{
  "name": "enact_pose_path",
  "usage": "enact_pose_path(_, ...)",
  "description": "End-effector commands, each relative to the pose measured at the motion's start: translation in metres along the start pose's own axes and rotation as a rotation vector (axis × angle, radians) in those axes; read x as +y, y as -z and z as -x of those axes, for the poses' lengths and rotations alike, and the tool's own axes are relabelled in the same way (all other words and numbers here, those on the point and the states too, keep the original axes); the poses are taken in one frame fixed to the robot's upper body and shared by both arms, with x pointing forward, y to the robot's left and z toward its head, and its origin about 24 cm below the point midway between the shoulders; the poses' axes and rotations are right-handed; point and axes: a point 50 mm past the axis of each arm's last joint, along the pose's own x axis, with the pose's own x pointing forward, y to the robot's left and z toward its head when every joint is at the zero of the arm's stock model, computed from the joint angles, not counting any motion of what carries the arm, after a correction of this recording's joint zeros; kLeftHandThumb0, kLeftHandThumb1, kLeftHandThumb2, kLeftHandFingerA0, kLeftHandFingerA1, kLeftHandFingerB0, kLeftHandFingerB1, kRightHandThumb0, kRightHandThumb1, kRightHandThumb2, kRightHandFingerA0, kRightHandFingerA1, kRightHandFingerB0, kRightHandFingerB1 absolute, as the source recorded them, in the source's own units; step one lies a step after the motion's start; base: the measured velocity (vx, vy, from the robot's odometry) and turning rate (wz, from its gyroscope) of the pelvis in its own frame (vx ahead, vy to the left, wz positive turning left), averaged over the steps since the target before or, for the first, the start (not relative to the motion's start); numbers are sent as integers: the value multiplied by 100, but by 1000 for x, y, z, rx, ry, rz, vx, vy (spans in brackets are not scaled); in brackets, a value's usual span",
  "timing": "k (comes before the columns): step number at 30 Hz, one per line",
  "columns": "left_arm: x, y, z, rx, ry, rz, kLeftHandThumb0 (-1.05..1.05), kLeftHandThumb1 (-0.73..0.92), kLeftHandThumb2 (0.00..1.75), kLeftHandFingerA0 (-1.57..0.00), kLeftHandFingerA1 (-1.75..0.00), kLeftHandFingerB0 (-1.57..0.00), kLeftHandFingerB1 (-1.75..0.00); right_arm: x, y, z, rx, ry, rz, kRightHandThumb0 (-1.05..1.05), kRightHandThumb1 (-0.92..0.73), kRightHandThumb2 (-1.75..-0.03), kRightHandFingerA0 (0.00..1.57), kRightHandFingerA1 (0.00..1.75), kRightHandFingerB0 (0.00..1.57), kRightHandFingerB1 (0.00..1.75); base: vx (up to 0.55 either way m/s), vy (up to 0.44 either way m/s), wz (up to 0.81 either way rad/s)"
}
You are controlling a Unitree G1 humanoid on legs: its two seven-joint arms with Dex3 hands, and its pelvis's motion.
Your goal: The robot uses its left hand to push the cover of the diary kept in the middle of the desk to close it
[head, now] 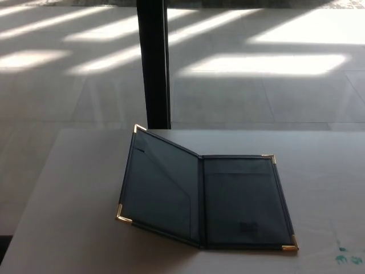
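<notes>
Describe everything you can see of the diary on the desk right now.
The diary lies open in the middle of the pale desk. It looks like a dark blue-grey folder of leather-like material with gold metal corner caps. The right half lies flat on the desk; the left cover is raised at an angle, its far corner lifted. The inside shows slanted pockets on the left cover and a flat pocket on the right half, with a small dark patch low down. Only the desk touches it; neither robot hand is in view.

dark open diary with gold corners, left cover tilted up
</notes>
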Motion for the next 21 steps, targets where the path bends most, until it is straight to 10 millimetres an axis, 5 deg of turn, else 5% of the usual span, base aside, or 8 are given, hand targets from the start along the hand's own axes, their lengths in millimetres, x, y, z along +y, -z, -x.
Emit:
enact_pose_path(1, 36, -23, -3, 6, -196, 411, -74, 92, 71, -54, -51, -40, -43, -34, -24, 7, -139, 40, -291, -96, -92, -72, 63, 96, 61, 75, 0, 0, 0)
enact_pose_path(3, 41, -25, -3, 11, -218, 444, -73, 92, 71, -64, -57, -50, -47, -33, -25, 6, -141, 40, -303, -95, -92, -71, 66, 99, 61, 76, 0, 0, 0)
enact_pose_path(4, 44, -27, -4, 5, -230, 518, -72, 92, 72, -61, -58, -43, -47, -32, -26, 5, -142, 44, -303, -86, -70, -121, 68, 93, 61, 77, 0, 0, 0)
enact_pose_path(6, 46, -37, -4, -5, -249, 540, -73, 92, 73, -65, -66, -41, -45, -31, -26, 5, -136, 42, -315, -98, -92, -68, 63, 96, 63, 75, 0, 0, 0)
enact_pose_path(12, 36, -74, -6, -122, -232, 506, -72, 77, 116, -77, -104, -77, -89, -32, -29, 7, -138, 50, -315, -100, -70, -103, 71, 95, 64, 76, -2, -1, 2)
enact_pose_path(13, 31, -87, -4, -176, -201, 479, -76, 92, 68, -74, -90, -67, -64, -32, -29, 7, -140, 48, -319, -99, -70, -103, 70, 96, 64, 77, 0, 0, 0)
enact_pose_path(17, -3, -147, 11, -358, -125, 396, -71, 79, 116, -50, -59, -31, -50, -33, -30, 7, -133, 45, -314, -97, -70, -103, 70, 95, 61, 75, 0, 0, 0)
enact_pose_path(21, -42, -177, 33, -479, -15, 327, -75, 92, 73, -57, -48, -46, -44, -34, -29, 6, -128, 64, -322, -99, -71, -103, 72, 95, 63, 74, 0, 0, 0)
